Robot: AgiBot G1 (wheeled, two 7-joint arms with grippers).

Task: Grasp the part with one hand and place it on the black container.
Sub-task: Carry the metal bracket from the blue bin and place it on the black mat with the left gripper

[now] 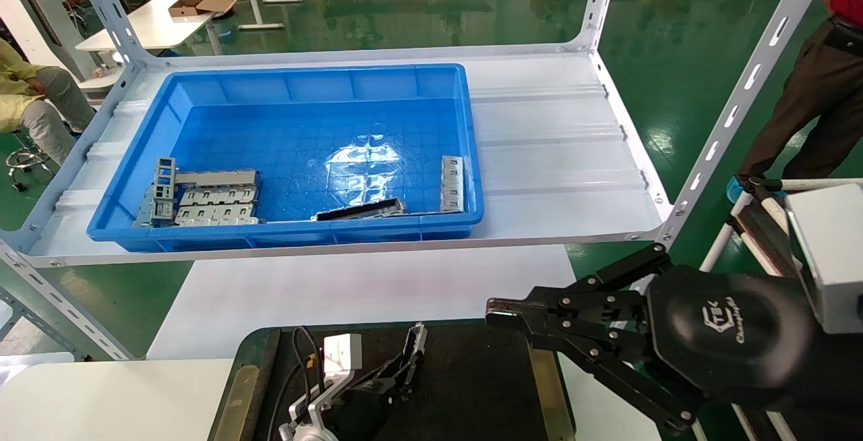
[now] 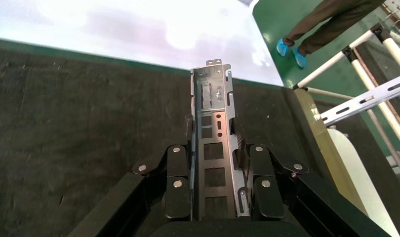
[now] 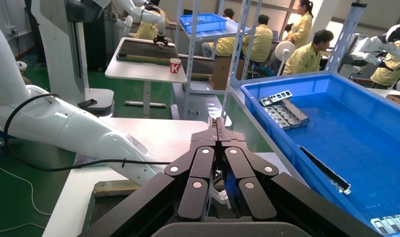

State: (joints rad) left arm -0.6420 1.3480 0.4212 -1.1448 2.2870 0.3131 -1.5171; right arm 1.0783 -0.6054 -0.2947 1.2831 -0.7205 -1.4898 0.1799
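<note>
My left gripper [image 1: 404, 363] is low over the black container [image 1: 472, 387] and is shut on the part [image 1: 417, 340], a slim silver-grey channel strip with rectangular cut-outs. In the left wrist view the part [image 2: 212, 98] runs lengthwise between the fingers [image 2: 177, 168] and sticks out past them over the container's dark floor [image 2: 64, 123]. I cannot tell whether the part touches the floor. My right gripper [image 1: 502, 313] is shut and empty, hovering at the container's right edge; its closed tips show in the right wrist view [image 3: 217, 129].
A big blue bin [image 1: 472, 158] stands on the white shelf [image 1: 553, 151], with grey perforated plates [image 1: 216, 201], a dark bar [image 1: 361, 210] and another strip [image 1: 452, 183] inside. A slanted shelf upright [image 1: 735, 104] and a person [image 1: 809, 90] are at the right.
</note>
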